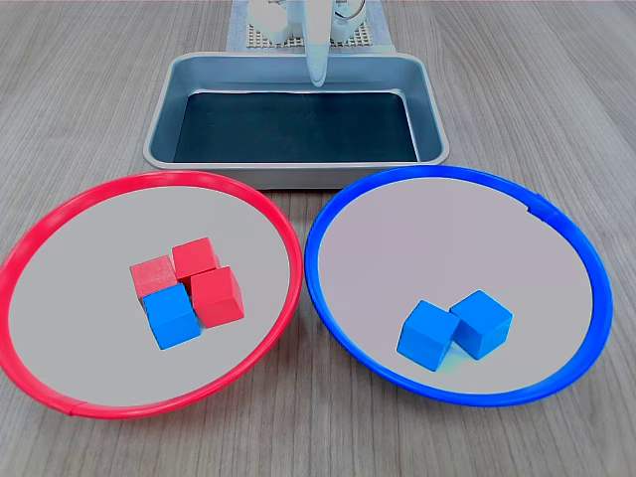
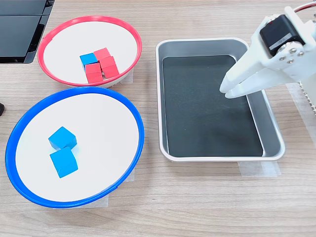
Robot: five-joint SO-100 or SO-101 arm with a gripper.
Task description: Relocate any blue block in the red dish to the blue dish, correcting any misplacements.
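Blue block point(image 1: 171, 316) among red cubes point(image 1: 194, 274) in red dish point(image 1: 60, 224); tool point(image 2: 231, 92) fingers together

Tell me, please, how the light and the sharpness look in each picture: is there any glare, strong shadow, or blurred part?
In the first exterior view, light is soft and even, the cubes cast only faint shadows, and the gripper at the top looks slightly blurred. In the second exterior view, everything is sharp; the metal tray shows a mild sheen on its rim, without harsh glare.
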